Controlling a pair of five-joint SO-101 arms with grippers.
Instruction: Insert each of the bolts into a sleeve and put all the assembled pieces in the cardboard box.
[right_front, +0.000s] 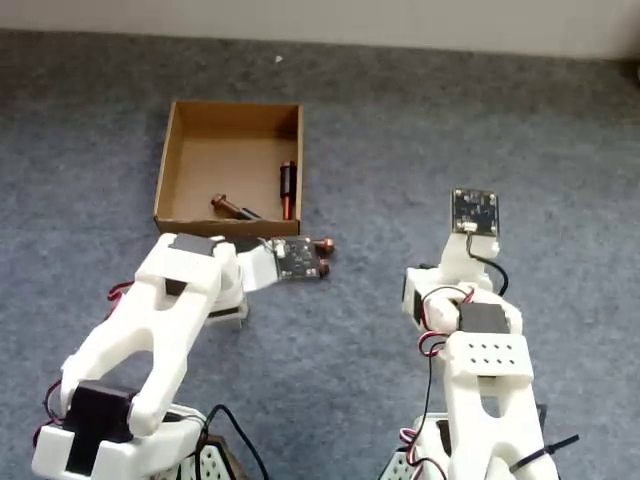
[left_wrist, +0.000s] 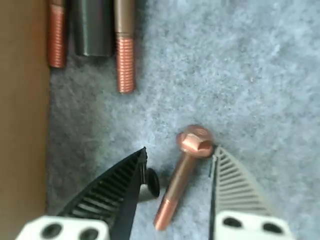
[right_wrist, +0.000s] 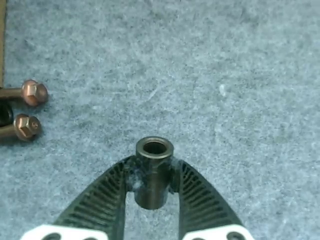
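Left gripper (left_wrist: 179, 152) fingers wide apart, one each side of copper bolt (left_wrist: 181, 172). Bolt lies flat on grey carpet (left_wrist: 260, 75), just outside cardboard box (right_front: 225, 150) front corner.
Right gripper (right_wrist: 153, 167) clamped on dark sleeve (right_wrist: 152, 192), hole end showing, well away from box.
High view looks into box: two finished pieces (right_front: 288, 190) inside.
Right wrist view: two bolt heads (right_wrist: 31, 93) near box.

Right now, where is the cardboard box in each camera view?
High view: cardboard box at upper left, open side up.
Left wrist view: its brown wall at the picture's edge, beside threaded bolt ends.
Right wrist view: a thin brown strip at the edge, past two bolt heads.
Shared landmark: loose bolts beside the box.
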